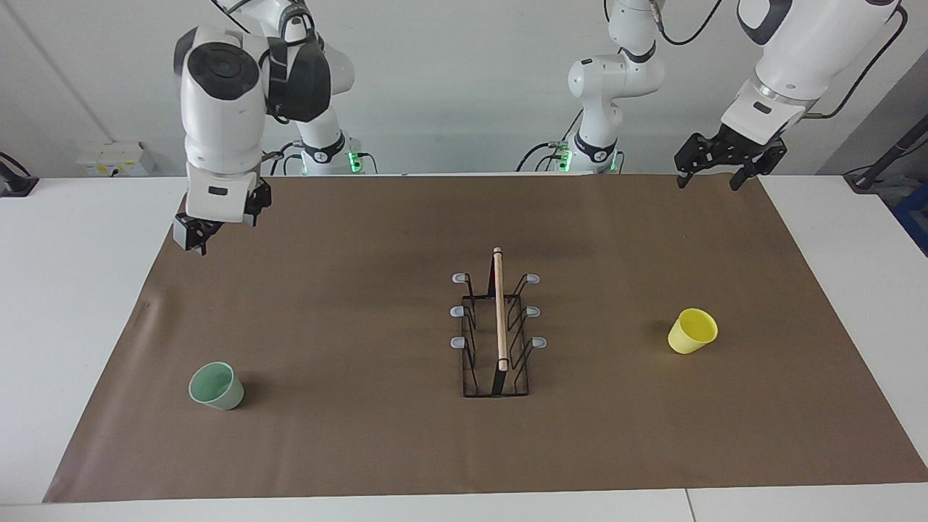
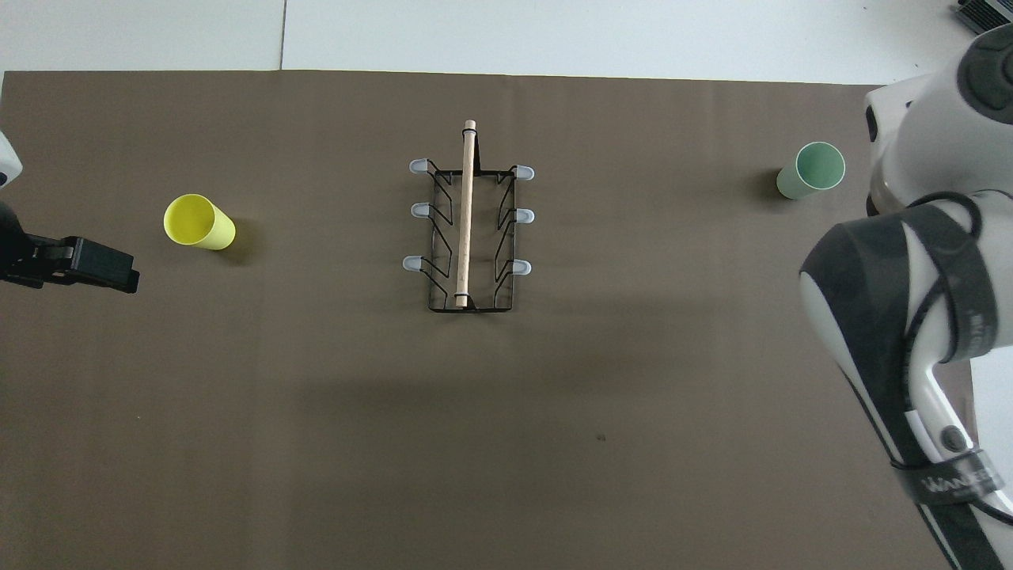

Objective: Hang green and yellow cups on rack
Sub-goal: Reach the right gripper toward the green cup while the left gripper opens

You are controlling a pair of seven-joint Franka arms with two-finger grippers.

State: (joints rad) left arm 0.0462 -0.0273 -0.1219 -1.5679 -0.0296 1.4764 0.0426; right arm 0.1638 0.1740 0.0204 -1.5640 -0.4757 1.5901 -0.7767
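The pale green cup (image 1: 216, 386) (image 2: 811, 169) stands mouth up on the brown mat toward the right arm's end of the table. At the left arm's end the yellow cup (image 1: 692, 330) (image 2: 198, 222) also stands mouth up. Between them sits the black wire rack (image 1: 497, 333) (image 2: 467, 229), its wooden rod pointing toward the robots and all its grey-tipped prongs bare. My right gripper (image 1: 221, 226) hangs open and empty over the mat's edge at the robots' end of the table, apart from the green cup. My left gripper (image 1: 707, 181) waits open and empty above the mat's corner.
The brown mat (image 1: 348, 290) covers most of the white table (image 1: 72, 290). In the overhead view the right arm's white and grey links (image 2: 910, 317) cover the mat's edge beside the green cup. Bare mat surrounds the rack on all sides.
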